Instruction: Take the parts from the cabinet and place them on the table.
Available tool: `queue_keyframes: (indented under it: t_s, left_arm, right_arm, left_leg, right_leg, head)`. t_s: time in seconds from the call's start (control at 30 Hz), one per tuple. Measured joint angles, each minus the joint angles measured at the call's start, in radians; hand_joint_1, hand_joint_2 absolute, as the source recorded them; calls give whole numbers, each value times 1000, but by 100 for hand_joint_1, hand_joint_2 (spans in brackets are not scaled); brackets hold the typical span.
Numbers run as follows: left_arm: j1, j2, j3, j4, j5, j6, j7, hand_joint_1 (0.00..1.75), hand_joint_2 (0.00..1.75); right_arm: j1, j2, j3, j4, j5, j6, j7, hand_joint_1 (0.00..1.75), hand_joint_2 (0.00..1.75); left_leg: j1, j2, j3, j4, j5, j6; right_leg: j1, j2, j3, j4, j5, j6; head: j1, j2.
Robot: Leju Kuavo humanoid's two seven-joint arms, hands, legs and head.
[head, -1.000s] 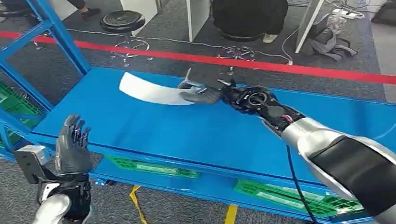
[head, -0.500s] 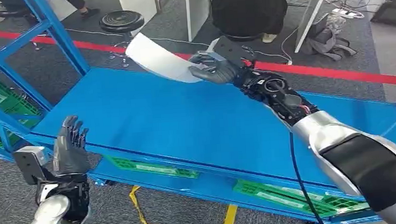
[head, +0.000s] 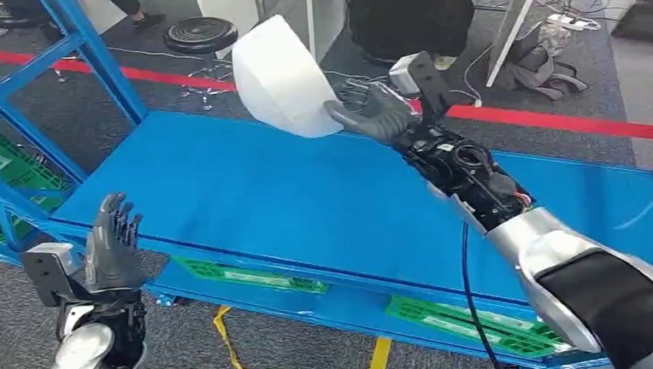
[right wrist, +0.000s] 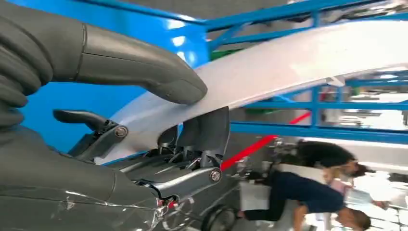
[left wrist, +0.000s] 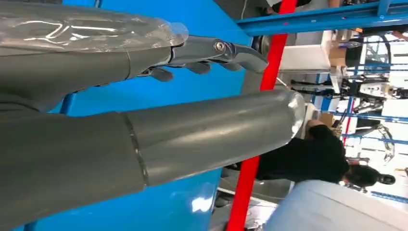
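One curved white part (head: 280, 76) is up in the air above the far edge of the blue shelf (head: 307, 203), pinched in the right hand (head: 370, 112), thumb on one face and fingers on the other. Left hand (head: 114, 247) hangs off the shelf's near left corner, fingers spread, holding nothing

bright, even daylight fills the workshop — the blue shelf (head: 324, 202) carries a soft sheen and only faint shadows under the right arm. the white part (head: 282, 76) is nearly blown out, its edges soft with motion blur. in the wrist views, glare streaks the grey thumbs and the background behind the blue frame (right wrist: 312, 130) washes out — distant figures are unsharp.
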Motion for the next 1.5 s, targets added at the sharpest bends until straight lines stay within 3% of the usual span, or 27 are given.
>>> queue_keyframes:
  t_s: [0.33,0.37,0.53,0.8,1.2,1.5]
  left_arm:
    - [13,-1,0,-14,-15,-2,1,0,0]
    - [15,-1,0,-16,-19,-5,5,0,175]
    - [24,-3,0,-28,-33,-11,18,0,175]
    - [42,-3,0,-57,-47,-16,21,0,175]
    - [47,-5,0,-83,-101,-10,11,0,175]
    - [55,-11,0,-86,-113,5,-36,0,175]
  right_arm:
    - [125,0,-33,-253,-35,-56,68,175,175]
    - [140,0,-36,-283,-40,-63,82,175,175]
    - [210,0,-46,-463,-58,-103,154,175,175]
    - [284,-8,-66,-689,-84,-134,199,175,175]
    - [335,-14,-67,-848,-51,-142,212,175,175]
    - [356,-14,-67,-906,-49,-143,215,175,175]
  left_leg:
    - [0,0,0,0,0,0]
    - [0,0,0,0,0,0]
    - [0,0,0,0,0,0]
    - [0,0,0,0,0,0]
    - [0,0,0,0,0,0]
    - [0,0,0,0,-1,0]
  right_leg:
    - [0,0,0,0,0,0]
    - [0,0,0,0,0,0]
    - [0,0,0,0,0,0]
    - [0,0,0,0,-1,0]
    - [0,0,0,0,-1,0]
    - [0,0,0,0,-1,-1]
  head:
    - [0,0]
    - [0,0]
    - [1,0]
    - [0,0]
    - [1,0]
    - [0,0]
